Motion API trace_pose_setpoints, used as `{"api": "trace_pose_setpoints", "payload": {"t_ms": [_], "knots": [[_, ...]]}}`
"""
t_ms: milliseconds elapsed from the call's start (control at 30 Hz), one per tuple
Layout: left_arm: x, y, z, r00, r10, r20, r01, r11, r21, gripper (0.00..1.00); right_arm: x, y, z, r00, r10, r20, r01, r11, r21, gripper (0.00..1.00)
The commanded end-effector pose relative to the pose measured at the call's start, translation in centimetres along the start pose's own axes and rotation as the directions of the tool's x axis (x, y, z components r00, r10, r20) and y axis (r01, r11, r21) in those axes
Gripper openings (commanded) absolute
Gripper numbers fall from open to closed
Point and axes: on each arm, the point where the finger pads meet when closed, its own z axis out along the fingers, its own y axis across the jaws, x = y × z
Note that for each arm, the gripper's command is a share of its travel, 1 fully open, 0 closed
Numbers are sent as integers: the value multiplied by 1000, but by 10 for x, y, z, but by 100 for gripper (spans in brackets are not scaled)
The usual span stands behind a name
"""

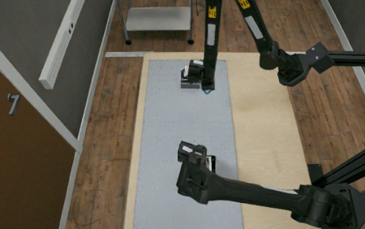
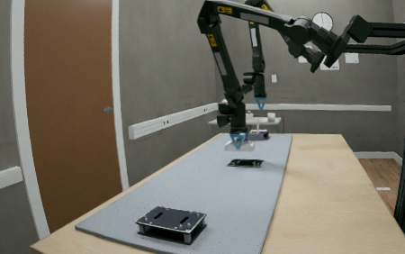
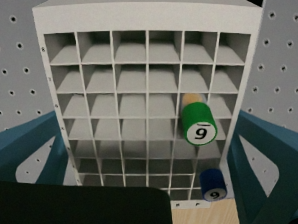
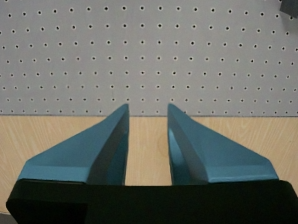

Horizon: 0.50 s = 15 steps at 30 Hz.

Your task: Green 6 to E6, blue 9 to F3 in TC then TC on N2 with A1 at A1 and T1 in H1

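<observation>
From overhead, your top view shares the mat (image 1: 182,118) (image 2: 193,189) (image 3: 20,65) (image 4: 145,65) with exterior, facing its twelve-o'clock end; left wrist peers closely into the carrier (image 1: 208,162) (image 2: 248,146) (image 3: 147,17).

Beyond the work, I see a brown door (image 1: 30,162) (image 2: 72,99) with a lever handle (image 1: 14,104) (image 2: 108,109), a white wall rail (image 1: 61,46) (image 2: 175,120), and a wheeled cart (image 1: 158,19) (image 2: 280,119). A round clock (image 2: 322,21) hangs above pale sheets (image 2: 352,58), possibly paper.
</observation>
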Motion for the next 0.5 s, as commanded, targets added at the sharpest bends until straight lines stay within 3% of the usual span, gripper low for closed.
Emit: {"api": "trace_pose_setpoints", "payload": {"t_ms": [0,400,433,467], "knots": [[-7,10,-4,1000,0,15,0,1000,0,0,-2,-1,-1,1000,7,7,-7,1000,2,24],[-10,23,-7,1000,4,19,-4,1000,7,0,-2,-1,-1,1000,7,7,-7,1000,2,24],[14,15,1,999,34,-18,-34,999,8,0,-2,-1,-1,1000,7,7,-7,1000,2,24],[5,25,1,1000,17,-6,-17,1000,0,0,-2,-1,-1,1000,7,7,-7,1000,2,24]]}}
